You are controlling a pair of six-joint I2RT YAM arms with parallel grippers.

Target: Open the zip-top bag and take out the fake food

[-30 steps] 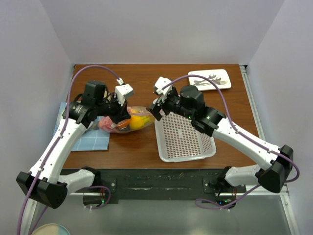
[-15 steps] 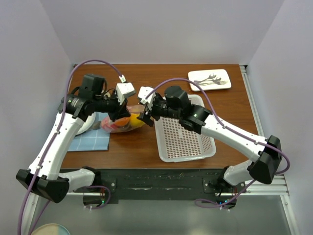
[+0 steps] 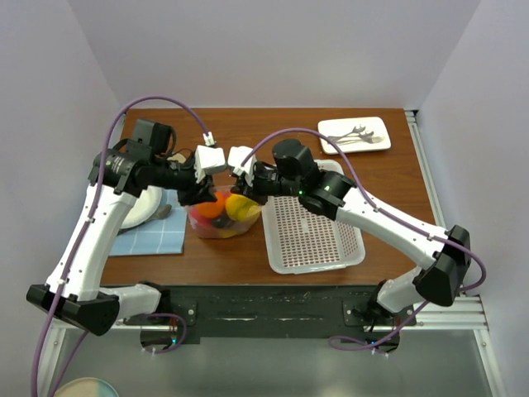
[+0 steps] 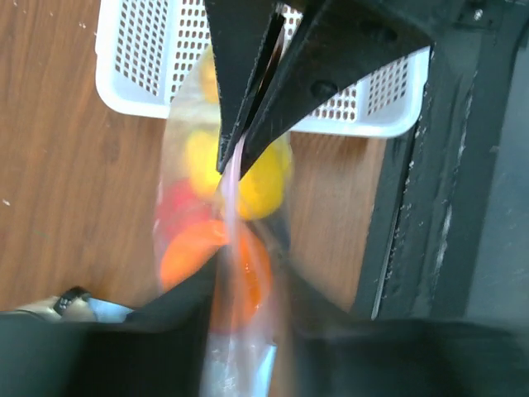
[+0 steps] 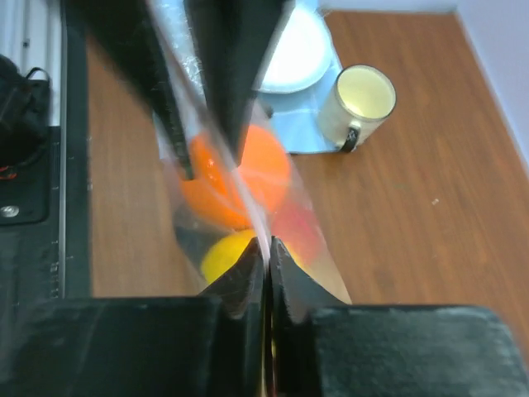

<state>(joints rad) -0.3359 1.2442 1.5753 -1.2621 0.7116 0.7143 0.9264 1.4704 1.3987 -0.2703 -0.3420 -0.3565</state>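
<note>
- Left end effector (image 3: 201, 188) was opening at the top edge of the zip-top bag (image 3: 221, 219), its fingers around the film in the wrist view.
- Right end effector (image 3: 248, 187) was closed on that same edge, facing the left one and almost touching it.
- The bag hung mouth-up directly below both, with the fake food (image 3: 238, 207) bunched low, over the tabletop (image 3: 297, 132) and just left of the white basket (image 3: 314, 236).
- Neither arm was nearer, and a sideways pull apart with both shut looked likely to open the zip, though I could not tell whether the grips would hold opposite walls.

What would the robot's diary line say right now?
left gripper: opening at zip-top bag | right gripper: shut on zip-top bag | fake food: inside bag
</note>
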